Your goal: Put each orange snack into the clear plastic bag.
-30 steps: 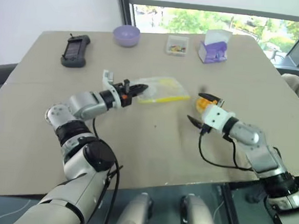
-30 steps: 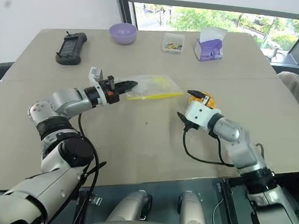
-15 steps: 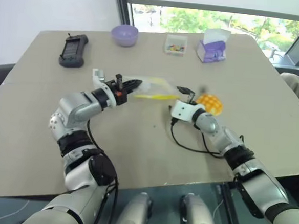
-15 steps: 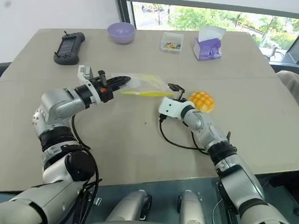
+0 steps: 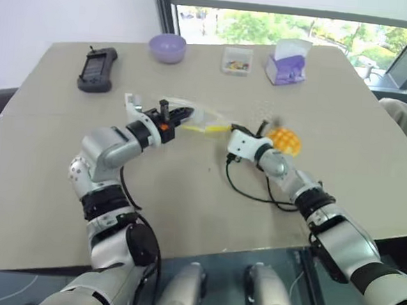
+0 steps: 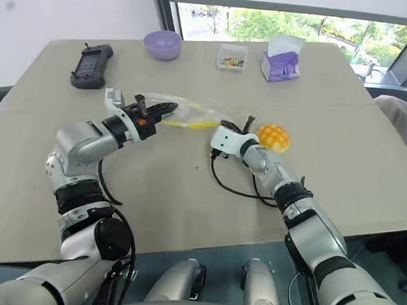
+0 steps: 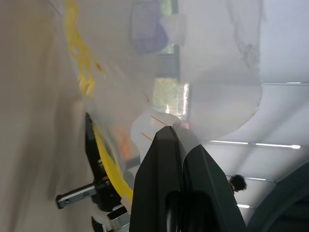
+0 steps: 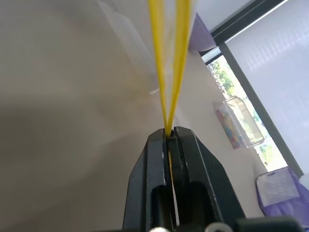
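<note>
From your head view, the bag lies mid-desk. Your left gripper pinches its left end; your right gripper is at its right end. The snack sits just right of the bag.

Left wrist: fingers clamped tight on clear film.

Right wrist: fingers clamped on the yellow seal.

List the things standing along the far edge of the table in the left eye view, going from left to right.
Black handheld device → purple bowl → small clear box of colourful candies → purple tissue box.
</note>
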You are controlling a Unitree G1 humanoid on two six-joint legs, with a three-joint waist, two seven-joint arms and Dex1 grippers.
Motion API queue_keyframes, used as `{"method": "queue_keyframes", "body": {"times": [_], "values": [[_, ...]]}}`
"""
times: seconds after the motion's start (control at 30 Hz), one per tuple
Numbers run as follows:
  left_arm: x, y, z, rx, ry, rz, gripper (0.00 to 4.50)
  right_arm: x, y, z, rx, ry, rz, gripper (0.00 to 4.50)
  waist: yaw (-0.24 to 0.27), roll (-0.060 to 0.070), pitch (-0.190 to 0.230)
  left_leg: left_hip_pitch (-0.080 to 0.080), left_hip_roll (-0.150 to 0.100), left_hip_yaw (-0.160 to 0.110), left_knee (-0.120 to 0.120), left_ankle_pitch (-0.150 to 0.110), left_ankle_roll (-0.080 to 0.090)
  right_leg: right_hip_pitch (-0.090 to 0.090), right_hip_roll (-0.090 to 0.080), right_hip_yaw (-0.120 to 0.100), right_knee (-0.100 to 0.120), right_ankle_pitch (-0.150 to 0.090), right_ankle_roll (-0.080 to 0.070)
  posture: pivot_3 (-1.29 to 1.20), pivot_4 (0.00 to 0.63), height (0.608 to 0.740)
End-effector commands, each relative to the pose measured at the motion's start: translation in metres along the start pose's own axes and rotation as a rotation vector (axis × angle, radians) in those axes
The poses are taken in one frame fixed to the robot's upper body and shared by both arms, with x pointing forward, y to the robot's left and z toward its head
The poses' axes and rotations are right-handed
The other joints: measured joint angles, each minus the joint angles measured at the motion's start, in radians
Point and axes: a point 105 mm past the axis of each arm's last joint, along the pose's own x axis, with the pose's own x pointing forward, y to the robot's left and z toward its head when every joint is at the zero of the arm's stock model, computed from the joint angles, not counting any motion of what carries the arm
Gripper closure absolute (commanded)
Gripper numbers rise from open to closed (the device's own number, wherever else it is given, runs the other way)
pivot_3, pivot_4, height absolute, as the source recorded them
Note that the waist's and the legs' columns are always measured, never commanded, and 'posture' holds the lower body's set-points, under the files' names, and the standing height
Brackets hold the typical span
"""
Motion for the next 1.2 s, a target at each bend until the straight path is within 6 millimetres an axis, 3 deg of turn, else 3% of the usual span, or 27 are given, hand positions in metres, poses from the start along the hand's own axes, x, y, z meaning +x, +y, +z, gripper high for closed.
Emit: {"method": "queue_keyframes", "body": {"times": [0.03,0.17,0.2,0.23,0.3,0.5,0.6,0.73,0.87,1.2], "values": [[-0.01,-0.013,0.002,0.114,0.008,-0.029,4.5,0.003,-0.03,0.01,-0.001,-0.045,-0.093,4.48,-0.006,0.0,0.0,0.0,0.0,0.0,0.0,0.0,0.0,0.0,0.0,0.0,0.0,0.0,0.0,0.0,0.15,0.74],[-0.025,-0.006,0.001,0.375,0.061,0.086,4.5,0.004,-0.043,0.01,-0.022,-0.047,-0.105,4.48,-0.017,0.0,0.0,0.0,0.0,0.0,0.0,0.0,0.0,0.0,0.0,0.0,0.0,0.0,0.0,0.0,0.15,0.74],[-0.029,-0.005,0.001,0.472,0.074,0.126,4.0,0.004,-0.045,0.011,-0.03,-0.049,-0.101,4.5,-0.022,0.0,0.0,0.0,0.0,0.0,0.0,0.0,0.0,0.0,0.0,0.0,0.0,0.0,0.0,0.0,0.15,0.74],[-0.032,-0.004,0.001,0.533,0.084,0.147,3.85,0.004,-0.046,0.011,-0.035,-0.05,-0.098,4.5,-0.021,0.0,0.0,0.0,-0.001,0.0,-0.002,0.0,0.0,-0.001,0.001,0.001,0.0,0.0,0.0,0.0,0.15,0.74],[-0.041,-0.01,0.004,0.729,0.074,0.166,3.05,0.004,-0.046,0.01,-0.036,-0.05,-0.085,4.5,-0.022,0.0,0.0,0.0,0.0,0.0,-0.003,0.0,0.0,-0.001,0.001,0.001,0.0,0.0,0.0,0.0,0.15,0.74],[-0.065,-0.017,-0.009,1.528,0.184,0.177,3.05,0.003,-0.039,0.008,-0.037,-0.045,-0.014,4.5,-0.035,0.001,0.001,0.0,0.0,0.004,-0.009,0.0,0.0,-0.004,0.002,0.004,-0.003,-0.001,-0.001,0.0,0.15,0.74],[-0.064,-0.022,-0.02,1.766,0.223,0.11,3.05,0.005,-0.038,0.011,-0.037,-0.051,0.004,4.5,-0.031,0.001,0.001,0.0,0.002,0.004,-0.01,0.0,0.0,-0.004,0.003,0.005,-0.003,-0.001,-0.002,0.0,0.15,0.74],[-0.058,-0.015,-0.044,1.944,0.303,0.053,3.05,0.008,-0.037,0.018,-0.026,-0.069,0.023,4.5,-0.029,0.002,0.002,0.0,0.002,0.004,-0.01,0.0,0.0,-0.004,0.003,0.005,-0.004,-0.001,-0.002,0.0,0.15,0.74],[-0.054,-0.006,-0.059,2.0,0.337,0.047,3.05,0.009,-0.039,0.024,-0.005,-0.086,0.033,4.5,-0.03,0.002,0.002,-0.001,0.003,0.005,-0.011,0.0,0.0,-0.006,0.003,0.006,-0.004,-0.001,-0.002,0.0,0.15,0.74],[-0.048,0.002,-0.057,2.005,0.317,0.178,3.05,0.014,-0.048,0.033,0.043,-0.092,0.047,4.5,-0.033,0.002,0.003,-0.002,0.004,0.006,-0.01,0.0,0.0,-0.008,0.004,0.007,-0.001,-0.001,-0.002,0.0,0.15,0.74]]}}
